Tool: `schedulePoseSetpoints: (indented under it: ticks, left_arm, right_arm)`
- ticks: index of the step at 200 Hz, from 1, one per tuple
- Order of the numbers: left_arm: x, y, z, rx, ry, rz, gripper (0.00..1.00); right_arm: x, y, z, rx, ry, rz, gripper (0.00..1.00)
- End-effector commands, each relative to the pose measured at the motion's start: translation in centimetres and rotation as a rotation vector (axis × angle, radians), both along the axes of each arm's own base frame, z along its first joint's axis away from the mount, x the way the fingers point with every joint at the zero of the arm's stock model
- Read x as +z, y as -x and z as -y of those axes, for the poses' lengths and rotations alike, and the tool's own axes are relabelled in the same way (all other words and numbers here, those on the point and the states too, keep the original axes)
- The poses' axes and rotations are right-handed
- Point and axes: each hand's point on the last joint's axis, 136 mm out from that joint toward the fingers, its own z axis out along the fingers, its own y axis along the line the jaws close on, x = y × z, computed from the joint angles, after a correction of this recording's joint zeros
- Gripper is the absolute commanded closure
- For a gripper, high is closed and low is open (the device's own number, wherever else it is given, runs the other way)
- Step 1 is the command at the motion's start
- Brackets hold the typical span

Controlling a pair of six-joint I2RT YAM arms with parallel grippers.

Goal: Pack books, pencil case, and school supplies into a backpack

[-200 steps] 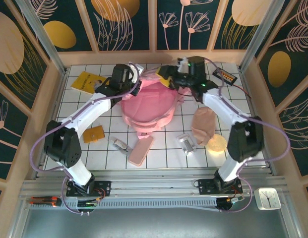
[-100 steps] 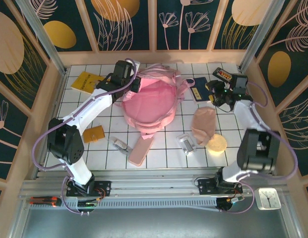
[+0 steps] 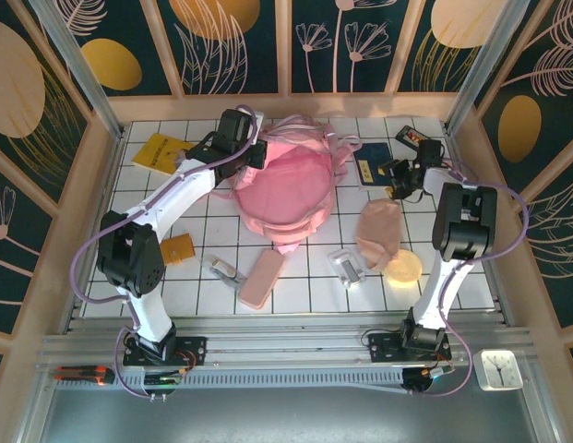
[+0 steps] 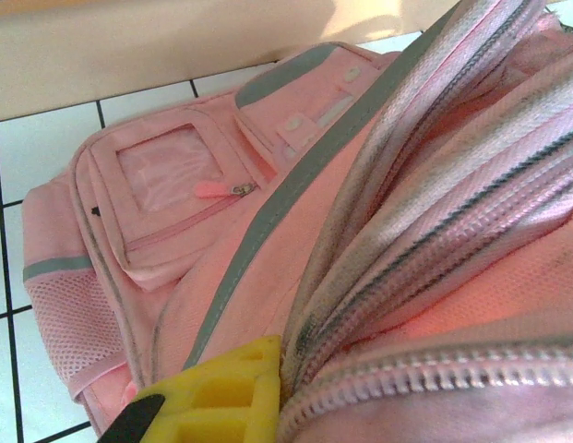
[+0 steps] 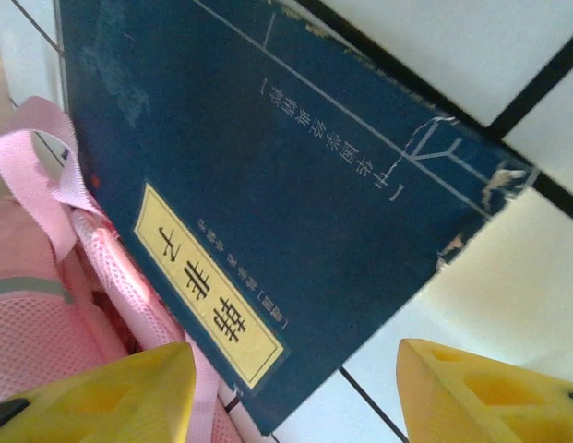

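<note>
- Left claw [image 3: 251, 152] is pressed together on the backpack [image 3: 284, 189], pinching the zip rim at its 11 o'clock side; lifting there should open the mouth wide.
- Right claw [image 5: 295, 397] hangs spread over the navy book [image 5: 268, 185], which lies flat at the backpack's 2 o'clock; best to straddle a free corner.
- A pink strap [image 5: 46, 175] crowds the book's 9 o'clock edge; bare tile lies toward 3 o'clock.

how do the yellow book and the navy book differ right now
The yellow book is bright with a small dark cover picture; the navy book is dark with a pale label. The yellow book lies left of the backpack, the navy book right of it, by the open right tool. Both lie flat, unpacked.
</note>
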Motion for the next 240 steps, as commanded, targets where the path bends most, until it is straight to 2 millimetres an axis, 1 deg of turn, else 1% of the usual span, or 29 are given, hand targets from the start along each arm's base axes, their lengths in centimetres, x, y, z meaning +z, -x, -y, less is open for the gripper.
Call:
schedulePoseSetpoints:
  ticks: [1, 37, 62, 98, 122, 130, 144, 151, 154, 164, 175, 189, 190, 191, 192, 208, 210, 214, 240]
  left_arm:
    - [1.6, -1.2, 0.4, 0.012, 0.047, 0.034, 0.92]
    - [1.6, -0.9, 0.8, -0.002, 0.077, 0.027, 0.92]
    - [1.3, -0.5, 0.9, -0.004, 0.082, 0.018, 0.92]
    - [0.9, 0.1, 0.7, -0.007, 0.077, 0.008, 0.92]
    - [0.8, 0.5, 0.7, -0.013, 0.074, 0.005, 0.92]
    - [0.8, 0.7, 0.7, -0.014, 0.075, 0.003, 0.92]
    - [0.7, 1.0, 0.7, -0.018, 0.079, 0.001, 0.92]
    - [0.7, 1.2, 0.7, -0.019, 0.078, -0.001, 0.92]
    - [0.6, 1.2, 0.6, -0.017, 0.076, -0.001, 0.92]
    - [0.7, 1.4, 0.4, -0.012, 0.074, 0.002, 0.92]
    - [0.8, 1.6, -0.3, 0.012, 0.058, 0.009, 0.92]
    - [0.9, 1.7, -1.2, 0.045, 0.032, 0.017, 0.92]
    - [0.9, 1.7, -1.3, 0.047, 0.029, 0.017, 0.92]
    - [0.9, 1.7, -1.3, 0.050, 0.026, 0.017, 0.92]
    - [0.9, 1.7, -1.4, 0.051, 0.024, 0.017, 0.92]
    - [0.6, 1.6, -2.4, 0.096, -0.016, 0.018, 0.92]
    - [1.6, 1.8, -2.7, 0.102, -0.011, 0.036, 0.92]
    - [2.0, 1.8, -3.0, 0.115, -0.018, 0.047, 0.92]
    - [2.5, 1.8, -4.6, 0.177, -0.065, 0.070, 0.92]
  right_arm:
    - [-0.5, -1.4, -0.1, -0.036, -0.013, 0.006, 0.41]
    - [-2.1, -2.5, -0.8, -0.062, -0.023, -0.012, 0.44]
    - [-3.2, -2.8, -1.6, -0.095, -0.045, -0.025, 0.47]
    - [-3.7, -3.3, -2.0, -0.139, -0.049, -0.021, 0.52]
    - [-4.0, -3.7, -2.2, -0.154, -0.055, -0.022, 0.63]
    - [-4.1, -3.8, -2.3, -0.157, -0.057, -0.023, 0.69]
    - [-4.3, -3.8, -2.2, -0.162, -0.055, -0.030, 0.88]
    - [-4.4, -3.6, -2.0, -0.166, -0.048, -0.035, 0.99]
    - [-4.4, -3.6, -1.9, -0.168, -0.044, -0.036, 1.00]
    - [-4.1, -3.5, -1.7, -0.168, -0.033, -0.034, 1.00]
    - [-3.8, -3.2, -1.3, -0.173, -0.016, -0.035, 1.00]
    - [-2.7, -2.6, -0.6, -0.190, 0.006, -0.019, 1.00]
    - [-2.3, -2.7, -0.6, -0.191, 0.007, -0.010, 1.00]
    - [-2.6, -2.5, -0.5, -0.192, 0.009, -0.016, 1.00]
    - [-2.2, -2.6, -0.4, -0.193, 0.010, -0.007, 1.00]
    - [-0.2, -1.5, 0.2, -0.204, 0.030, 0.024, 1.00]
    - [-0.1, -1.4, 0.4, -0.205, 0.034, 0.025, 1.00]
    - [0.6, -1.1, 0.5, -0.206, 0.039, 0.036, 1.00]
    - [3.9, 1.2, 1.0, -0.203, 0.077, 0.076, 1.00]
